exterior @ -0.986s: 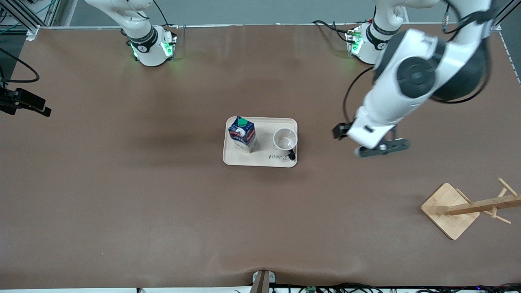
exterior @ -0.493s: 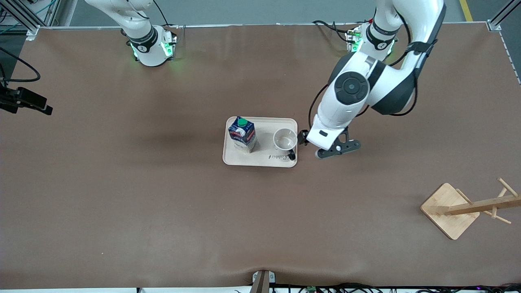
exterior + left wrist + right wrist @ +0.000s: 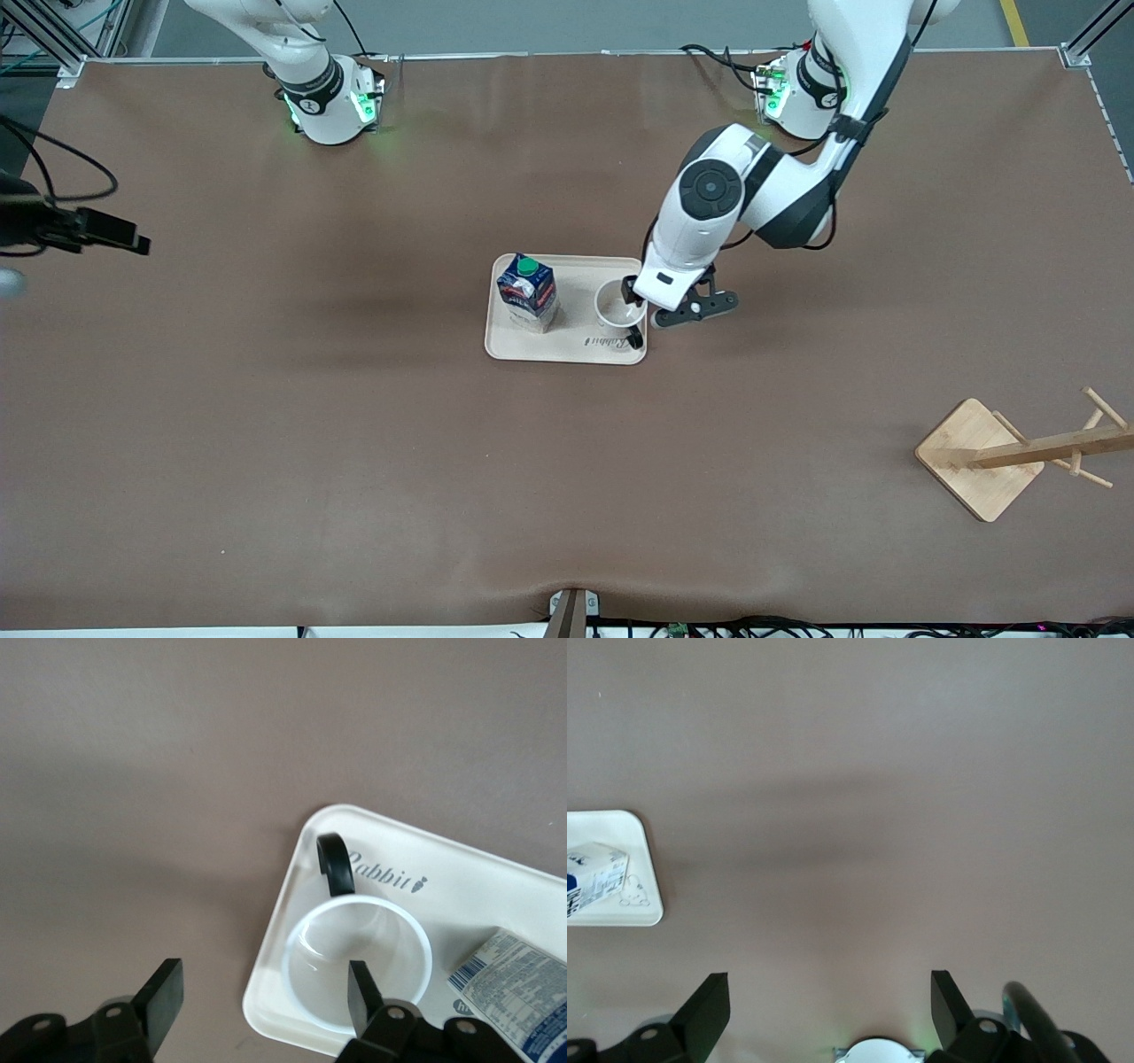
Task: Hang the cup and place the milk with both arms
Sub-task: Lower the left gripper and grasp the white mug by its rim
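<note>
Cup: white ceramic mug with black loop handle [image 3: 620, 307], stood upright and empty on the tray, at the tray end toward the left arm; handle pointed toward the front camera.
Milk: small dark blue carton with green round screw cap [image 3: 528, 291], stood upright on the same tray, beside the mug, toward the right arm's end.
Tray: pale cream rounded rectangular tray [image 3: 567, 350], lay mid-surface; grey printed word "Rabbit" sat near the mug's handle.
Left gripper: black two-finger gripper [image 3: 656, 307], hung over the tray's edge at the mug; jaws wide apart, holding nothing; in the left wrist view one finger [image 3: 361, 994] showed over the mug's mouth, the other [image 3: 161, 995] over bare surface off the tray.
Right gripper: black two-finger gripper [image 3: 824, 1005], up over bare surface toward the right arm's end; jaws wide, empty.
Rack: light wooden peg stand on square base [image 3: 979, 458], stood well apart from the tray, nearer the front camera, toward the left arm's end.
Surface: brown mat-covered table [image 3: 354, 443].
</note>
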Robot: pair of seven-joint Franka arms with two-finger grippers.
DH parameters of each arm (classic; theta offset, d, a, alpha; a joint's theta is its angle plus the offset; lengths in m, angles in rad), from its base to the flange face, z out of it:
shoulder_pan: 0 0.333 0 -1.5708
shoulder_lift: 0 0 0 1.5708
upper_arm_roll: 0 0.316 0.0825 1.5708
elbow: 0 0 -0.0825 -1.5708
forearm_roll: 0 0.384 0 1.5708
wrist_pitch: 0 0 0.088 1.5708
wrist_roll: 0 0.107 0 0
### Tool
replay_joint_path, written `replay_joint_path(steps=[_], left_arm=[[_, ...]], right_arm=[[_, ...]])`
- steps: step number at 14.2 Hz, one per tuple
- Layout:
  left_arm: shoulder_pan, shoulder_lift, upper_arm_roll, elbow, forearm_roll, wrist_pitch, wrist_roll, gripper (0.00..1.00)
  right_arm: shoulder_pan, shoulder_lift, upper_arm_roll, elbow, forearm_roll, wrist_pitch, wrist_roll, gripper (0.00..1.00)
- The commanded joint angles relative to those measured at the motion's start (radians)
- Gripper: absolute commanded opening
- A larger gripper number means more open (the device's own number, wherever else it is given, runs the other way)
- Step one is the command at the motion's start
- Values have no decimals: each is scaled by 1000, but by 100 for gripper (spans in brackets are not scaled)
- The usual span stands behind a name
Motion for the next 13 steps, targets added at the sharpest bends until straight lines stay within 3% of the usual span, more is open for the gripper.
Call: replay_joint_path(steps=[1, 5, 7, 8, 9, 10, 13], left_arm=[[-29, 61, 2, 1, 9, 67, -65, 76], [-48, 122, 4, 6, 9, 115, -112, 62], [-48, 145, 4, 15, 9, 118, -120, 46], [-49, 147, 4, 17, 10, 118, -120, 30], [-49, 147, 4, 15, 10, 114, -120, 4], [-46, 144, 4, 9, 10, 104, -118, 0], [-43, 118, 7, 20, 10, 59, -118, 0]], right_arm=[[-34, 18, 12, 21, 36, -27, 2, 100], [-30, 27, 12, 12, 36, -89, 3, 100], [-31, 30, 13, 15, 36, -125, 3, 100], [-36, 47, 12, 15, 36, -120, 3, 100], [-42, 62, 12, 16, 38, -119, 2, 100], [-49, 80, 12, 16, 36, -120, 3, 100], [-72, 108, 12, 19, 35, -125, 0, 100]])
